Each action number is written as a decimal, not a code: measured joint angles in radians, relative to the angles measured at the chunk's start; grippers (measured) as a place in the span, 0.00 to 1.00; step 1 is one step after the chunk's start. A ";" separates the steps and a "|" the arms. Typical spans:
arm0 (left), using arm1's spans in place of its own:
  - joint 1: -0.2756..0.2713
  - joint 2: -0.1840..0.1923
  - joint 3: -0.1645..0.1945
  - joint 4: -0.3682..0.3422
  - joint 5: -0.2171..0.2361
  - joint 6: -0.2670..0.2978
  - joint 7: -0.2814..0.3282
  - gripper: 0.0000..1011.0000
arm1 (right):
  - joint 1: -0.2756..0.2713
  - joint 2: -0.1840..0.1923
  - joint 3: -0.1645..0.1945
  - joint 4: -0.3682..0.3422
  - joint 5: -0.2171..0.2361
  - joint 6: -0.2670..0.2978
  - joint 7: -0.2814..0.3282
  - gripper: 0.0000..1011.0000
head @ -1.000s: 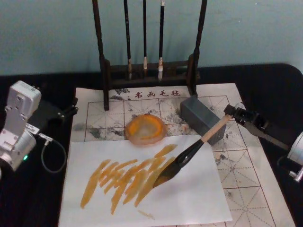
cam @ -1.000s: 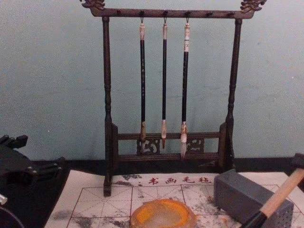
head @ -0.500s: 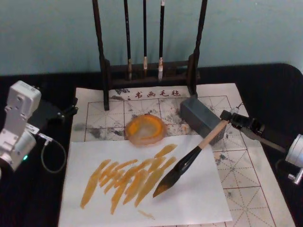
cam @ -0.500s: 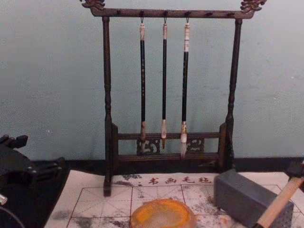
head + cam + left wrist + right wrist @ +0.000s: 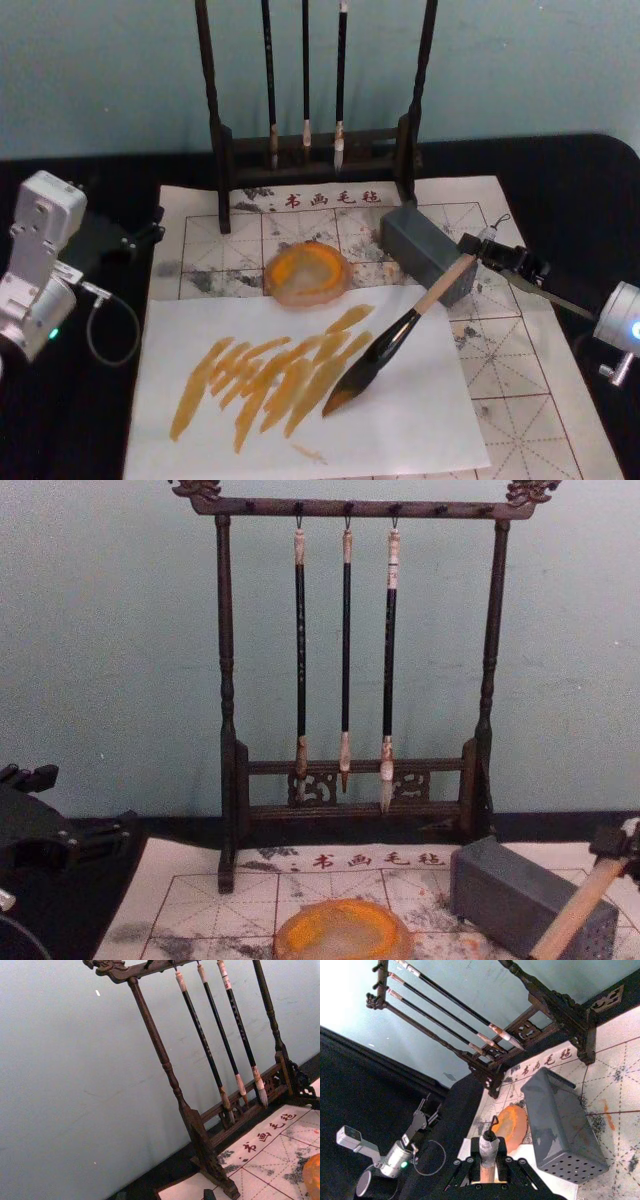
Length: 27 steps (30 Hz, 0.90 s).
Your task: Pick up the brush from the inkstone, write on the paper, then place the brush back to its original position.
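- Head view: the right tool (image 5: 488, 250), at 3 o'clock on the surface, is clamped on the top end of the brush (image 5: 400, 335).
- The brush slants toward 7 o'clock, with its bristles over the white sheet (image 5: 420, 425) at the end of the orange strokes. Contact cannot be told.
- The white sheet lies on the paper (image 5: 520, 350).
- The left tool (image 5: 140, 235) is parked at 9 o'clock; it is open and empty.
- Risk: the grip at the handle's far end gives long leverage, so pressure on the bristles could swivel the brush. The loose sheet could also drag with a stroke.
- Writing: the red characters (image 5: 330, 198) on the paper's 12 o'clock edge read 书画毛毡.
- Left wrist view: the brush rack (image 5: 192, 1115) carries three thin brushes. The red characters (image 5: 270, 1135) are partly legible. No brand is seen.
- Right wrist view: the handle end with its cord loop sits pinched in the right tool (image 5: 487, 1160).
- The grey block (image 5: 565, 1130) lies just beside it, with the orange dish (image 5: 512, 1125) beyond.
- Risk: on the return swing the handle could knock the block.
- Chest view: the handle rises at 4 o'clock, close against the block (image 5: 510, 895).
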 joint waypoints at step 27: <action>0.000 0.000 0.000 0.000 0.000 0.000 0.000 0.99 | 0.037 0.015 -0.062 0.026 0.004 -0.053 -0.005 0.20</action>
